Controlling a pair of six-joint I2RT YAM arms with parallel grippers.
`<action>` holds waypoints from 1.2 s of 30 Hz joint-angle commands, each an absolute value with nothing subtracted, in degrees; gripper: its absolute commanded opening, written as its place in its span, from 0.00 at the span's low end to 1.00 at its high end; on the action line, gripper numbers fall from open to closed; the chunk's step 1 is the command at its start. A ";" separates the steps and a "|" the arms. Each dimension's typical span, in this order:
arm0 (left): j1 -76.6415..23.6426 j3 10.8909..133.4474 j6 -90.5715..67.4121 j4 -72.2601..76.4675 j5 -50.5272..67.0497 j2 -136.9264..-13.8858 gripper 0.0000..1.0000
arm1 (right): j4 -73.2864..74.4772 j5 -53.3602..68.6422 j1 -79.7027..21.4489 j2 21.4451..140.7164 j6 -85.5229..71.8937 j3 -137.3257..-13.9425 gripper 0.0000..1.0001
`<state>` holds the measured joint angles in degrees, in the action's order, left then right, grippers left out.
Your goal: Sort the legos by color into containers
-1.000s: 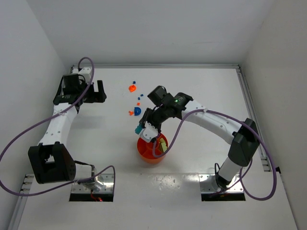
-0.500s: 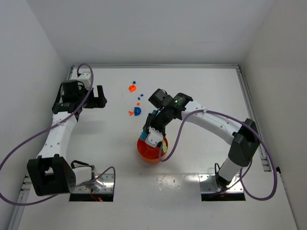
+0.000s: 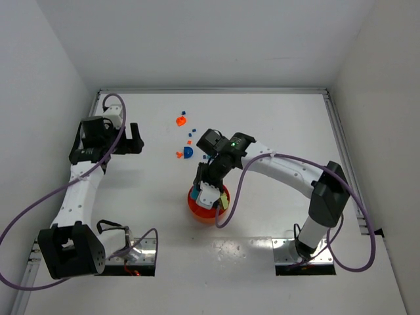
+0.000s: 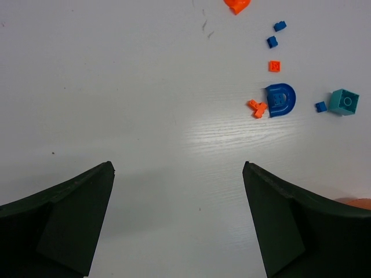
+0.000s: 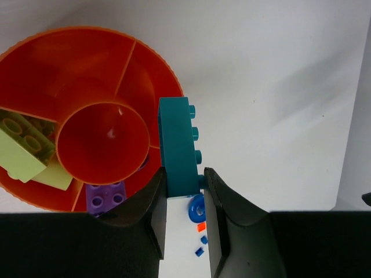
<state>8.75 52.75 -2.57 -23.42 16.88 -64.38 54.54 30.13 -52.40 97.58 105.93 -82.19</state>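
The orange tray of containers [image 3: 195, 211] sits near the table's middle. My right gripper [image 5: 184, 185] is shut on a long teal lego [image 5: 177, 145], which hangs over the tray's rim [image 5: 165, 75] beside the central cup. One wedge section holds light green legos [image 5: 23, 145] and another holds a purple one [image 5: 107, 197]. From above, my right gripper [image 3: 209, 190] covers most of the tray. Loose legos lie beyond it: a blue arch piece [image 4: 281, 99], a teal cube [image 4: 344, 102], small orange pieces [image 4: 257, 108] and small blue ones [image 4: 272, 41]. My left gripper [image 4: 178, 165] is open over bare table at the far left [image 3: 136, 139].
A larger orange piece [image 3: 181, 121] lies farther back. White walls enclose the table on three sides, with a metal rail [image 3: 341, 138] along the right edge. Purple cables loop from both arms.
My right gripper has carried the teal lego a little nearer, over the tray. The left gripper has drifted slightly nearer and leftward, still open.
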 commanded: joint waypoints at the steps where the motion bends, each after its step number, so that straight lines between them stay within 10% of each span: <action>1: 10.11 52.56 -1.76 -21.71 18.36 -63.45 0.99 | 55.72 30.59 -52.91 98.26 107.58 -84.19 0.20; 12: 10.11 53.09 -1.76 -21.10 20.57 -65.21 0.99 | 50.46 31.28 -52.91 98.61 107.58 -81.75 0.67; 18: 10.11 53.09 -0.27 -18.99 25.21 -65.21 0.99 | 41.07 34.18 -51.86 97.56 97.59 -82.35 0.67; 25: 3.28 60.27 4.13 -18.98 38.85 -73.37 0.99 | 13.04 22.97 -47.65 92.21 40.18 -80.51 0.57; 36: -14.75 84.35 0.97 -22.48 29.37 -100.61 0.92 | 18.97 3.16 -31.74 88.07 6.08 -75.85 0.58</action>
